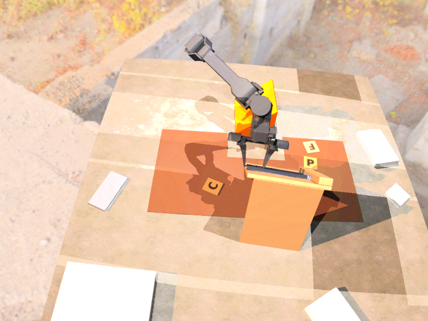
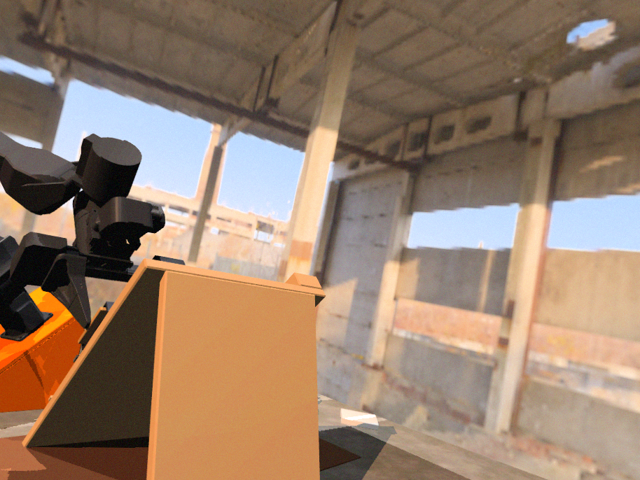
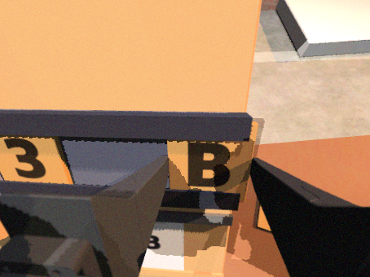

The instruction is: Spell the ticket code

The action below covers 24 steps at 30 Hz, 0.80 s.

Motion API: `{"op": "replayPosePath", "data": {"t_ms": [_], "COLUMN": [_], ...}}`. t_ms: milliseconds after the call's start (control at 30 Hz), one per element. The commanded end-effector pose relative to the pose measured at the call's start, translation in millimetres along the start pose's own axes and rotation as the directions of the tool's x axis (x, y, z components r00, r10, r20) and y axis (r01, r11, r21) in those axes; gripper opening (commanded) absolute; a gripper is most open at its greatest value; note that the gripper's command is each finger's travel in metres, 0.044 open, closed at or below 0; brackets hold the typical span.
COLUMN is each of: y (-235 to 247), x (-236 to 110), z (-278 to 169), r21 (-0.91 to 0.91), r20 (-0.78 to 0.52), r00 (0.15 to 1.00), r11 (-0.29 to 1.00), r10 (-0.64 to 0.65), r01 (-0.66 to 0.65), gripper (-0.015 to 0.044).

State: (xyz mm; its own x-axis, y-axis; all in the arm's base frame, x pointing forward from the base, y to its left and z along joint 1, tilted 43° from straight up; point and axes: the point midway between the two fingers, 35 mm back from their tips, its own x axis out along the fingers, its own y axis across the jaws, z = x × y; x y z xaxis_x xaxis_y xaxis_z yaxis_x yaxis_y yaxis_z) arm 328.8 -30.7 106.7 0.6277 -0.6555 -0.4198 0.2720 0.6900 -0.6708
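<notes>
My gripper (image 1: pixel 254 161) (image 3: pixel 209 162) is shut on a yellow tile marked B (image 3: pixel 205 167). It holds the tile at the open end of the dark letter rail (image 1: pixel 276 171) (image 3: pixel 122 125), which runs along the top of the orange board (image 1: pixel 280 214) (image 2: pixel 232 371). The tile sits just inside the rail's end. A tile marked 3 (image 3: pixel 28 159) sits further along the rail, with a bare gap between the two. Loose tiles C (image 1: pixel 212 186), P (image 1: pixel 310 162) and F (image 1: pixel 311 146) lie flat on the orange mat (image 1: pixel 173 200). The white ticket (image 1: pixel 233 151) (image 3: pixel 167 244) lies below the gripper, mostly hidden.
A bright orange box (image 1: pixel 268 100) stands behind the arm. White blocks lie at the left (image 1: pixel 108 190), right (image 1: pixel 377 147) (image 1: pixel 397 193) and front (image 1: pixel 103 293) (image 1: pixel 331 307) of the counter. A pale stop block (image 1: pixel 319 178) closes the rail's far end.
</notes>
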Motion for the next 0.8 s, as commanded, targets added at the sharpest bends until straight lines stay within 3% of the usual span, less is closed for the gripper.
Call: {"op": "replayPosePath", "data": {"t_ms": [0, 767], "y": [2, 15], "x": [0, 0], "z": [1, 2], "r21": [0.005, 0.006], "r20": [0.001, 0.001], "r00": [1.000, 1.000], "r11": [1.000, 1.000], "r10": [-0.005, -0.005], "r01": [0.005, 0.005], "gripper": [0.0000, 0.0000]}}
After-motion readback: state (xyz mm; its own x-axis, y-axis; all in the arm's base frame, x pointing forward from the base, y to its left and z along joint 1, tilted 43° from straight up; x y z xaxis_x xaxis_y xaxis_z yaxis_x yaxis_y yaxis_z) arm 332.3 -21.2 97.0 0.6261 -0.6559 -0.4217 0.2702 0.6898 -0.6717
